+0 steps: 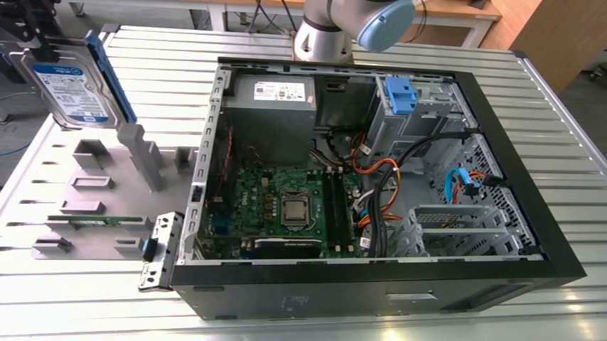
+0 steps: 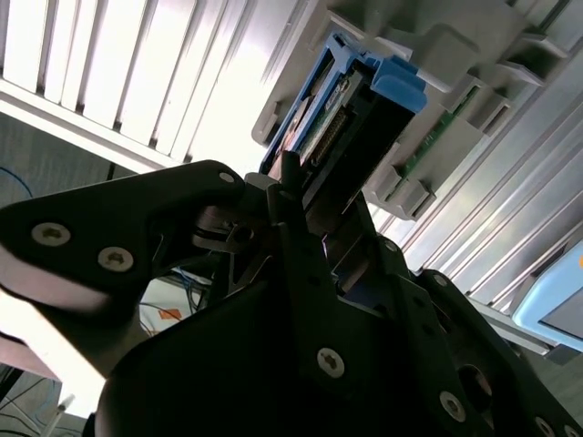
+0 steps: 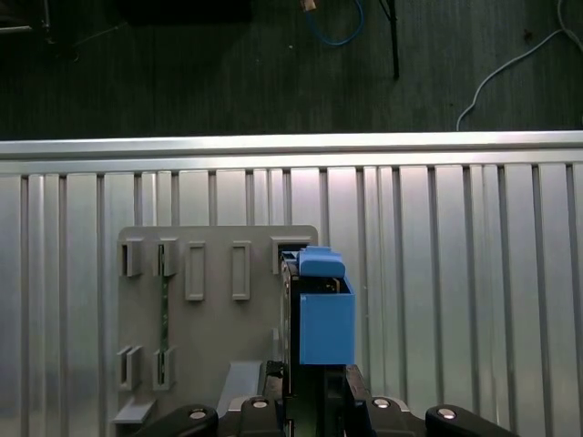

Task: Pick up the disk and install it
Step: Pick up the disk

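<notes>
The disk hangs upright from my gripper above the far end of a gray holder plate, on the exterior view's left. It shows its white-and-blue label and a blue side rail. My gripper comes down over its top edge, with dark fingers on either side. In the first wrist view the disk runs between the fingers and over a slot of the plate. The second wrist view shows the gripper shut on the disk. The disk no longer rests in its slot.
An open black computer case lies on the slatted metal table, with a motherboard, a gray power supply and a drive bay with a blue bracket. A thin green circuit strip lies in the plate.
</notes>
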`<control>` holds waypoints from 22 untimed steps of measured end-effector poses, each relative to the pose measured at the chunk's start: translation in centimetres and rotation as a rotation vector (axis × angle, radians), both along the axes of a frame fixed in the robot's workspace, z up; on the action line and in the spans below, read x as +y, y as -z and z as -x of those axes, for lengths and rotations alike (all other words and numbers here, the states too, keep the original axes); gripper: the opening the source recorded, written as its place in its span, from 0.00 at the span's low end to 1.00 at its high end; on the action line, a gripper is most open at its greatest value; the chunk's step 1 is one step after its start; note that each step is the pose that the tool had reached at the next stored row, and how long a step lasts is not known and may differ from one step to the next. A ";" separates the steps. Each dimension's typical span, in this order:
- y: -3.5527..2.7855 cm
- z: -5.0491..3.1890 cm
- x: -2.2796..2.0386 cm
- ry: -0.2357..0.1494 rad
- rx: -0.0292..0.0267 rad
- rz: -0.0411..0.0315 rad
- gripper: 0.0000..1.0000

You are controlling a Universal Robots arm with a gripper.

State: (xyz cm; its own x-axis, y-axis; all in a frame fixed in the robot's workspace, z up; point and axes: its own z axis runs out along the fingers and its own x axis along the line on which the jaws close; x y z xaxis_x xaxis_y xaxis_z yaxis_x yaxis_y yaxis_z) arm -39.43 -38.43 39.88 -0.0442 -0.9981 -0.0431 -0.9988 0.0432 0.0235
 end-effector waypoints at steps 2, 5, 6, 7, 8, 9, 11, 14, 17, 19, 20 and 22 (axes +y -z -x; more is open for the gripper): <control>-0.17 0.00 0.00 0.000 0.0000 0.0000 0.35; -0.17 0.00 0.00 0.000 0.0000 0.0000 0.35; -0.18 0.00 0.00 0.000 0.0000 0.0000 0.35; -0.18 0.00 0.00 0.000 0.0000 0.0000 0.35; -0.19 0.00 0.00 0.000 0.0000 0.0000 0.35; -0.21 0.00 0.00 0.000 0.0001 0.0000 0.35; -0.32 0.00 0.00 0.000 0.0002 0.0002 0.35; -0.64 0.00 0.00 0.000 0.0001 0.0000 0.35; -1.11 0.00 0.00 0.000 -0.0001 -0.0001 0.35; -1.51 0.00 0.00 0.000 0.0000 0.0000 0.35; -1.72 0.00 0.00 0.000 0.0001 0.0000 0.35; -2.11 0.00 0.00 0.000 0.0000 0.0000 0.35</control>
State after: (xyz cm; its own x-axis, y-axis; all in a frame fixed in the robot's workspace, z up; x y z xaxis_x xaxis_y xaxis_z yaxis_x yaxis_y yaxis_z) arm -39.43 -38.44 41.98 -0.0442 -0.9981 -0.0431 -0.9988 0.0432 0.0235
